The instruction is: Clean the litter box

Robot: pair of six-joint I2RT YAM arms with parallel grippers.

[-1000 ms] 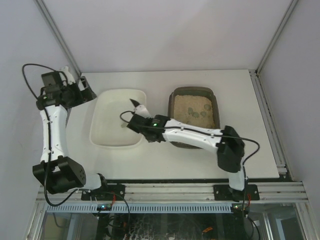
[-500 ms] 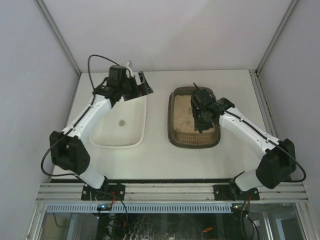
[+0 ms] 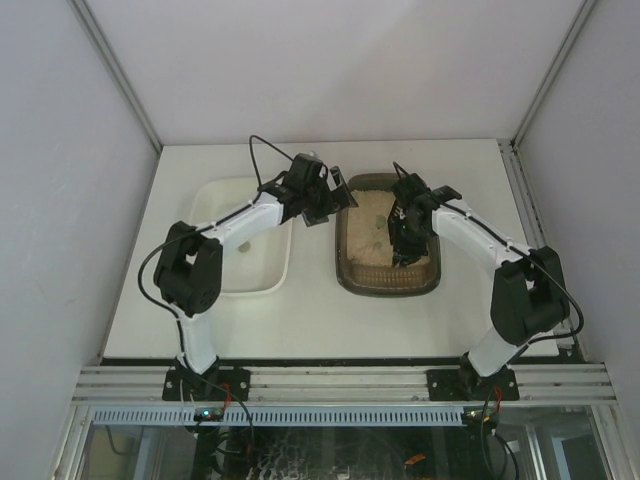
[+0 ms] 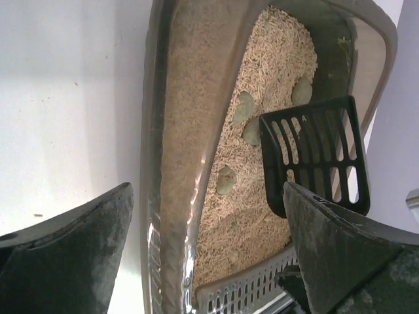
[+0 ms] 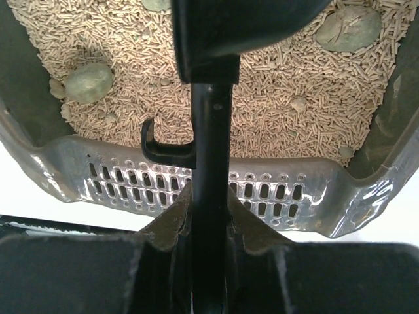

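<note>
Right wrist view: the scoop (image 5: 209,118) is pinched by the right gripper (image 5: 209,203) over the litter box (image 5: 294,196), beside the white tray (image 3: 235,280). Lumps (image 5: 88,82) are seen in the sand (image 5: 262,85), so cleaning seems unfinished. The left gripper (image 4: 206,196) is spread wide.

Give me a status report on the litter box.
Left gripper open, astride litter box wall. Right gripper shut on scoop, inside box. Clumps in litter; nothing blocking.
</note>
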